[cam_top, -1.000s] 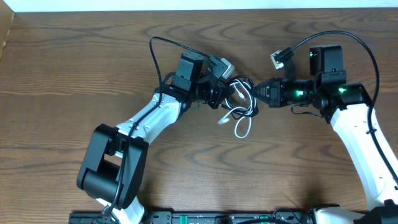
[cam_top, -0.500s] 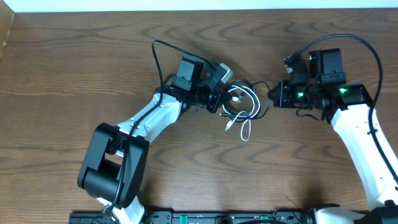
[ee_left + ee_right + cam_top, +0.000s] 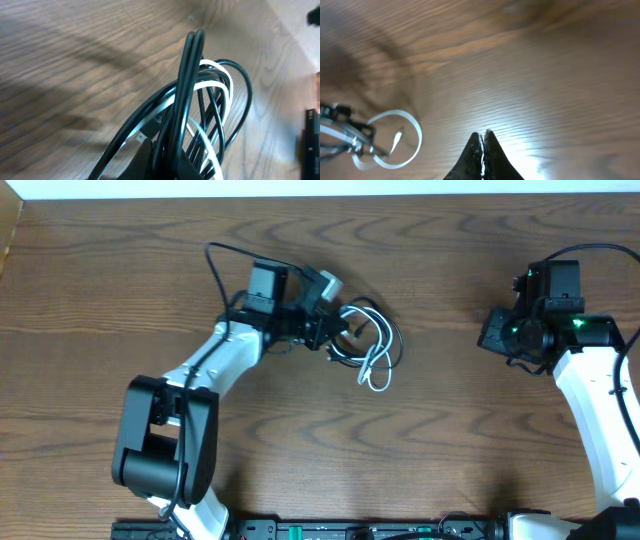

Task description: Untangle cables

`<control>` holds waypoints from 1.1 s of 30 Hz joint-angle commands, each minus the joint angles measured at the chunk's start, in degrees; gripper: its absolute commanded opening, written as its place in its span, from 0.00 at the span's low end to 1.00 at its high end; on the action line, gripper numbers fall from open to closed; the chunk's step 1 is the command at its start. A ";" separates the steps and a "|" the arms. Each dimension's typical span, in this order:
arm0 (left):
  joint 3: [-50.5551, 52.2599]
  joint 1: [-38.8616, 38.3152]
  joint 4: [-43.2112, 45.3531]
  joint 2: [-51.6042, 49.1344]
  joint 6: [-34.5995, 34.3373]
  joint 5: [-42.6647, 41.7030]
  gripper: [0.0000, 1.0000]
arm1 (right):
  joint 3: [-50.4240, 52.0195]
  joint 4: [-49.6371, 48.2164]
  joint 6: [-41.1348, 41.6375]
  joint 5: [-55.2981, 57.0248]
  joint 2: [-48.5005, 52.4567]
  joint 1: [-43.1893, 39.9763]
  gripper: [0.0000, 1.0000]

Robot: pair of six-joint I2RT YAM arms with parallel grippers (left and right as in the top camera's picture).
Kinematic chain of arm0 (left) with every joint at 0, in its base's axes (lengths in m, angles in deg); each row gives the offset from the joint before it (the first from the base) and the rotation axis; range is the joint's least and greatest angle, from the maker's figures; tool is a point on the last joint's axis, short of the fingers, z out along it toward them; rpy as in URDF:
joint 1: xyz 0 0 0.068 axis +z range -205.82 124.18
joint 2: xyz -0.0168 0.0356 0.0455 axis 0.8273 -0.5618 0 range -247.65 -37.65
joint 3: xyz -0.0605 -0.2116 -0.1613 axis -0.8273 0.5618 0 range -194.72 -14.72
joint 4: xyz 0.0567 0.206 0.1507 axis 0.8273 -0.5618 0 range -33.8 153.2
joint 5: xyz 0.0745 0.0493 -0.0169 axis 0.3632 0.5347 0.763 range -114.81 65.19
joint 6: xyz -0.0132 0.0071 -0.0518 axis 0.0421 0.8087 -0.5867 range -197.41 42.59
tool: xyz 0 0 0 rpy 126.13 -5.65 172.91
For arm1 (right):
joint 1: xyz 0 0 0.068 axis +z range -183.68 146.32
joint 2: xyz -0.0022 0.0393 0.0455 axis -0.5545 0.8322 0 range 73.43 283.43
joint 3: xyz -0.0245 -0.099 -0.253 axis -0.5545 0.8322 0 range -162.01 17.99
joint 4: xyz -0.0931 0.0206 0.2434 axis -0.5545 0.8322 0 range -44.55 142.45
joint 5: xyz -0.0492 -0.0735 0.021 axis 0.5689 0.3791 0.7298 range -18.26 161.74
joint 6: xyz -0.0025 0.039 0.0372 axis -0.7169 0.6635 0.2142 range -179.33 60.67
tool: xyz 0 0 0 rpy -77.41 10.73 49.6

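At the left claw [image 3: 333, 336], cables [image 3: 184, 80] are gripped; right claw [image 3: 482, 136] clenched empty, well apart.

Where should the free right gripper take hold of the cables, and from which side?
Probably the white loop trailing from the cables toward the table's near edge, approached from the right. It lies clear of the left gripper, which pinches the coil's other side; the shut right gripper must open first.

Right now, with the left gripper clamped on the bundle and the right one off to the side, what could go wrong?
The left gripper pinches several strands of the cables together, so pulling may tighten the knot. The right gripper is shut, empty and apart from them; nothing counters a drag. The white loop lies loose and could snag.
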 commanded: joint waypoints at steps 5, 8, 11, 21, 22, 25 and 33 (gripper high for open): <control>-0.44 0.31 1.40 -0.04 0.24 -11.02 0.08 | -1.11 -4.52 -11.56 -22.69 -0.90 6.84 0.19; -0.44 -0.15 2.01 -0.04 -1.20 -12.09 0.08 | -1.11 -6.62 -12.72 -23.15 -0.90 8.83 0.29; -0.44 -0.44 2.23 -0.04 -2.78 -12.15 0.08 | -1.11 -7.37 -15.52 -22.84 0.04 10.08 0.40; -0.44 -2.67 2.34 -0.04 -3.78 -12.09 0.11 | -1.11 -10.25 -17.38 -23.02 8.09 13.81 0.40; -0.44 -2.82 2.43 -0.04 -3.78 -12.09 0.11 | -1.11 -10.49 -17.38 -22.99 8.81 14.16 0.40; -0.44 -3.13 2.84 -0.04 -3.80 -12.09 0.08 | -1.11 -11.19 -17.35 -22.82 10.82 14.71 0.38; -0.44 -3.13 3.10 -0.04 -3.80 -12.11 0.08 | -1.11 -13.99 -16.92 -22.56 15.08 14.84 0.36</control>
